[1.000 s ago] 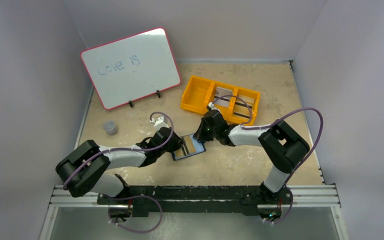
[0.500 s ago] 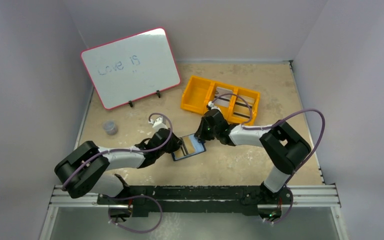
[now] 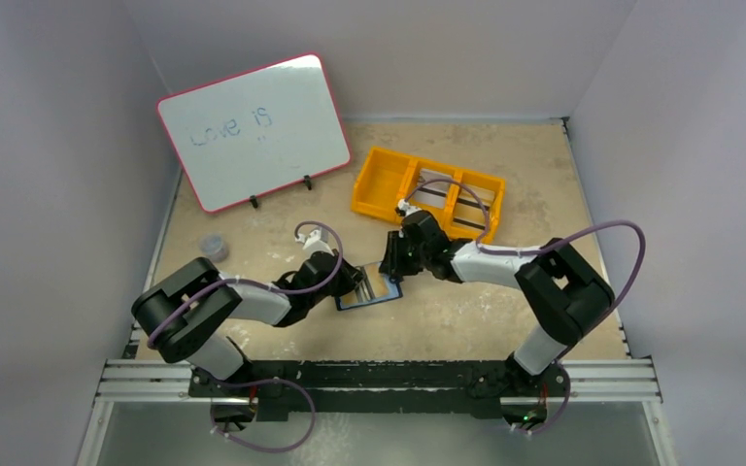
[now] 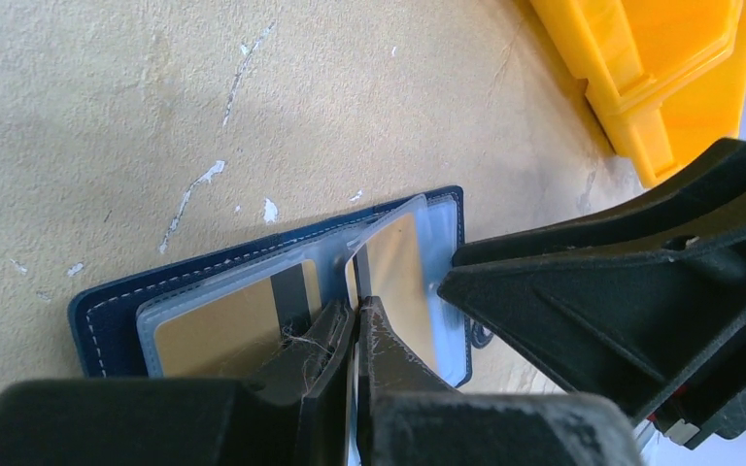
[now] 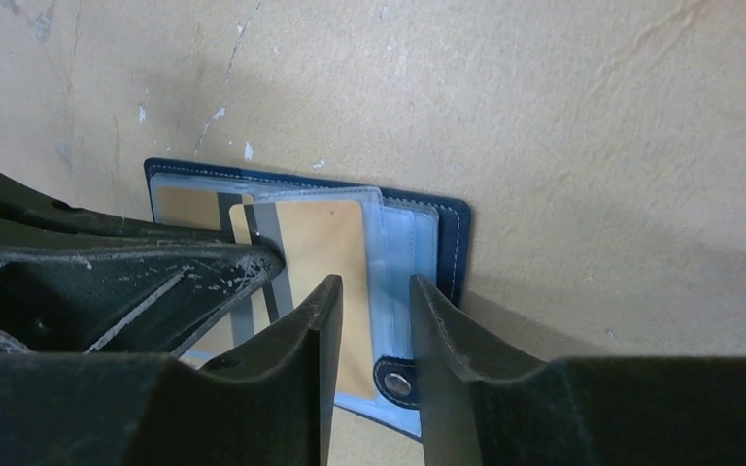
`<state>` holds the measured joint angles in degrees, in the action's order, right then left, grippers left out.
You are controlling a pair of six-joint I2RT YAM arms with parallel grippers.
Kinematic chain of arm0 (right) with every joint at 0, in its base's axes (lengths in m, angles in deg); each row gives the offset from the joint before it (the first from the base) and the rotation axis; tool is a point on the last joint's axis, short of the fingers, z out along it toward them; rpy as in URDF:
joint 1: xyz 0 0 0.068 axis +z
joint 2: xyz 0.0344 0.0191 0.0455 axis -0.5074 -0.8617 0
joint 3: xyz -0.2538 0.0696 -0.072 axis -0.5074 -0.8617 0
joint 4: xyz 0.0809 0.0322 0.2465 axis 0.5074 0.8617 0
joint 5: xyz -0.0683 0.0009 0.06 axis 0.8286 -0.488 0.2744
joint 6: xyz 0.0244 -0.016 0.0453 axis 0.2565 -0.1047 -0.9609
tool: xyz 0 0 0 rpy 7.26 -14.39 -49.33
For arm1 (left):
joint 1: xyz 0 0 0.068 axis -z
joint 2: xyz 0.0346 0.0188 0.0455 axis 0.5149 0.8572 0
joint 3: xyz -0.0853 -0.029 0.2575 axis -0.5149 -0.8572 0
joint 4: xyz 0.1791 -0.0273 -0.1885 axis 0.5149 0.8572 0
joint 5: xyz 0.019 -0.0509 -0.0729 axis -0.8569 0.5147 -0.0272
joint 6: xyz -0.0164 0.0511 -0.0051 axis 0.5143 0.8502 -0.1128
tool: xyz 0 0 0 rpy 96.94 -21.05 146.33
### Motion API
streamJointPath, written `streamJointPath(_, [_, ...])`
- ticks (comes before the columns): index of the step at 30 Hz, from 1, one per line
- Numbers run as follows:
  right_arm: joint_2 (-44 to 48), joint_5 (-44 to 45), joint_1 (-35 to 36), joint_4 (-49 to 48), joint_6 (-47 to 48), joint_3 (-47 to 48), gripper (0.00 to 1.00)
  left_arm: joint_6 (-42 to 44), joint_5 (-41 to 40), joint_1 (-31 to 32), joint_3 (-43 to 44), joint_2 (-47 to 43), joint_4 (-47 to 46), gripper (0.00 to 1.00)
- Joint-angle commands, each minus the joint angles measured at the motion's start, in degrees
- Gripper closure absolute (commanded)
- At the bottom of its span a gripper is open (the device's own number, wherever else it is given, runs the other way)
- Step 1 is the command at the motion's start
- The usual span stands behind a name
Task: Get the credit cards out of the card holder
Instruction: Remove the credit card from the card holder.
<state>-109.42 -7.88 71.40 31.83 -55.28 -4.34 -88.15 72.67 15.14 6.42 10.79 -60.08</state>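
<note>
Navy with pale stitching, the holder [image 5: 455, 243] lies opened flat on the table [image 3: 447, 317], a little nearer than the middle, and both grippers meet over it. On its left side the left gripper [image 4: 355, 309] has its fingers pressed together on the edge of a clear pocket leaf [image 4: 389, 218], which stands up off the holder. The right gripper [image 5: 374, 286] hangs over the holder's right edge with its jaws apart and nothing held between them; the snap stud [image 5: 396, 383] shows in the gap. Tan cards [image 5: 322, 243] with a grey stripe sit in the clear pockets, one in the raised leaf and another partly hidden behind the left fingers. Bare tabletop lies open in front of the holder and off to its right, out to the side wall. Beyond, the orange tray [image 3: 373, 189] stands near the right wrist but apart from the holder; pale cards lie in two of its compartments. A small grey cylinder [image 3: 215, 248] sits far left, and the pink-edged board [image 3: 253, 131] leans at the back left.
</note>
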Motion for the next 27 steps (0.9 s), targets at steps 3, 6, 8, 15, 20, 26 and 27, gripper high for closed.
streamJointPath(3, [-7.46, 4.5, 2.09, 13.34, 7.01, 5.33, 0.71, 2.06, -2.48, -0.16, -0.83, 1.92, 6.03, 1.0])
streamJointPath(6, [-9.51, 13.56, 5.12, 19.53, 5.9, 8.67, 0.71, 2.23, -2.43, -0.17, -0.42, 2.03, 6.77, 1.0])
streamJointPath(8, [-10.07, 17.52, 5.76, 21.7, 4.37, 9.47, 0.74, 2.42, -2.42, -0.17, -0.21, 1.91, 7.32, 1.0])
streamJointPath(15, [-12.68, 23.19, 7.38, 25.29, 3.74, 10.89, 0.94, 2.65, -3.37, -0.18, -0.08, 0.21, 9.06, 1.0])
streamJointPath(20, [-15.48, 24.68, 10.91, 25.12, 3.66, 11.1, 0.94, 3.14, -2.75, -0.17, 0.75, 0.54, 9.53, 1.0])
streamJointPath(26, [-19.39, 27.41, 12.09, 27.38, 0.57, 12.62, 0.97, 2.64, -3.46, -0.21, 0.09, -0.59, 10.01, 1.0])
streamJointPath(27, [-19.69, 27.55, 12.24, 27.8, 0.23, 13.17, 0.96, 2.61, -3.48, -0.18, 0.06, -0.99, 10.28, 1.0])
